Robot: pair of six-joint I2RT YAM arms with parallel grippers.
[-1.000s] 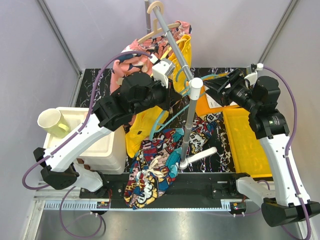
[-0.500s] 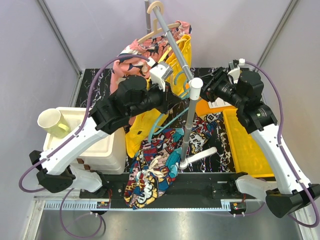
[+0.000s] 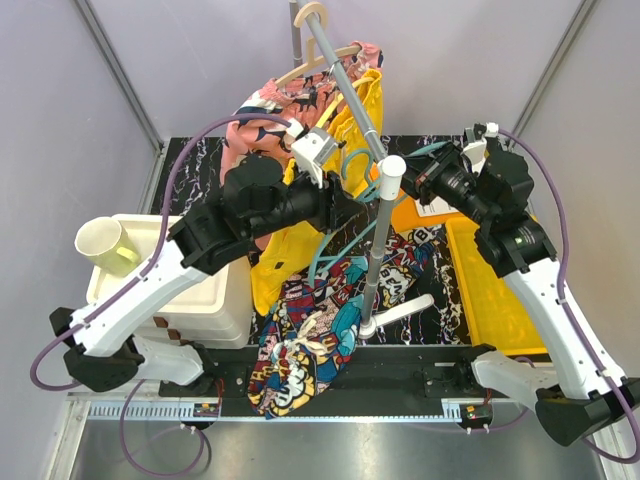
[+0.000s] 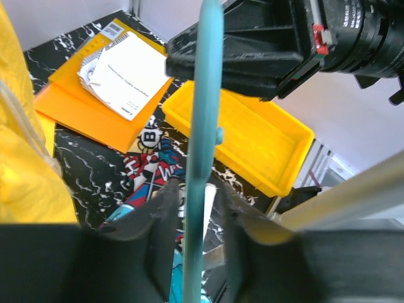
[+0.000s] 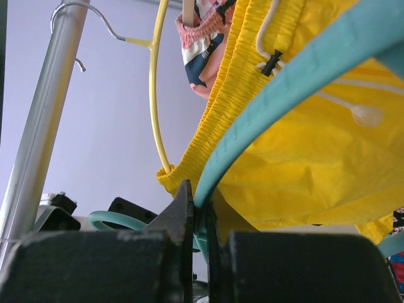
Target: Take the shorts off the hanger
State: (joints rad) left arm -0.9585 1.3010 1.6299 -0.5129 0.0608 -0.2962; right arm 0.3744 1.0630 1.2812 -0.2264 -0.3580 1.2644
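Observation:
The plain yellow shorts (image 3: 283,258) hang from a yellow hanger (image 5: 153,95) on the rail. Their cloth (image 5: 218,88) fills the upper right of the right wrist view. The multicolour print shorts (image 3: 305,340) lie crumpled on the table below, off the teal hanger (image 3: 322,252). My right gripper (image 3: 412,180) is shut on the teal hanger's arm (image 5: 284,88), its tips (image 5: 199,199) pinching it beside the yellow cloth. My left gripper (image 3: 345,205) is open. The teal bar (image 4: 207,126) runs between its fingers (image 4: 161,211) with a gap on each side.
A yellow tray (image 3: 500,290) sits at the right, with an orange folder and paper (image 4: 82,107) behind it. A white box (image 3: 190,290) with a cup (image 3: 105,245) stands at the left. The stand's pole (image 3: 378,250) rises mid-table. Pink patterned shorts (image 3: 265,125) hang on a wooden hanger.
My right gripper swung left to the teal hanger and shut on it. My left gripper's jaws opened off the hanger bar, and that arm shifted slightly back.

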